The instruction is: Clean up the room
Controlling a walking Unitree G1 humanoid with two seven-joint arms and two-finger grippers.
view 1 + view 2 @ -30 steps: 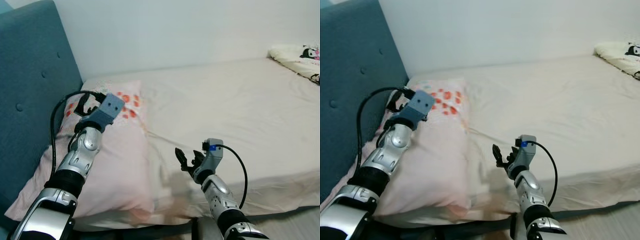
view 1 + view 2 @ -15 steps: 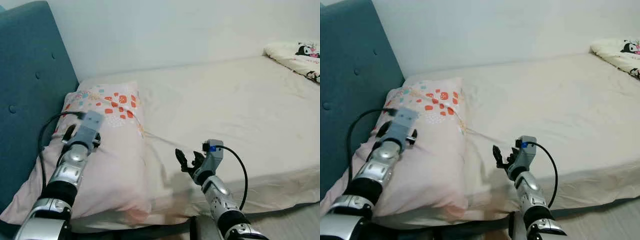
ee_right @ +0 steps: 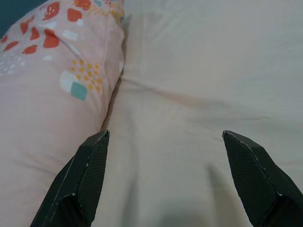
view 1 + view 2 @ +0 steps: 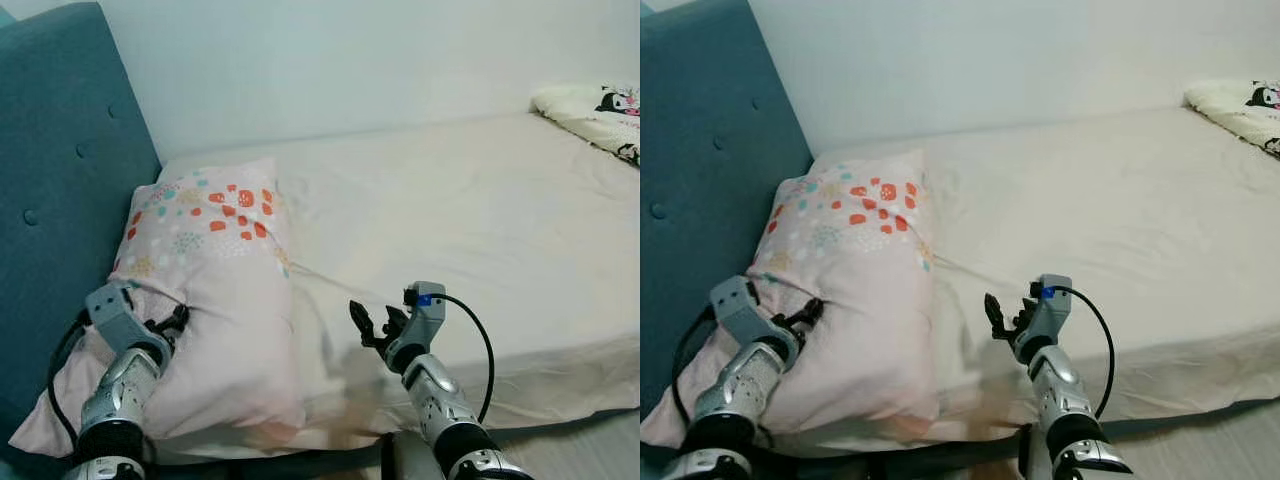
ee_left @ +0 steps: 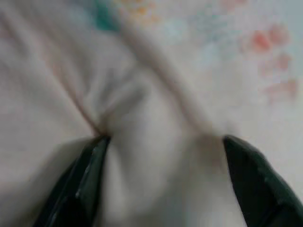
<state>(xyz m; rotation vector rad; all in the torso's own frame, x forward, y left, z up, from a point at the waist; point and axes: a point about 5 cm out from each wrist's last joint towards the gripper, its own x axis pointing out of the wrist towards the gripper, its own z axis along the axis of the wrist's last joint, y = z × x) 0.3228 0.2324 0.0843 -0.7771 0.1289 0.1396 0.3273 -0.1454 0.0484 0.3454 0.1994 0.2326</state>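
Left tool (image 4: 172, 322) spread wide, pressed into pillow (image 4: 215, 290), holding nothing; right tool (image 4: 372, 325) open, empty over bed (image 4: 480, 220); risk: fingers snag pillowcase, dragging it askew.

Soft, even daylight — faint shadows, no glare; the left wrist view is blurred.

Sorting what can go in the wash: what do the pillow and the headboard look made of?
The pillow looks like soft matte woven fabric, probably cotton: it creases and dents where the left gripper presses. The headboard appears to be teal upholstery cloth over padding, with button tufts.
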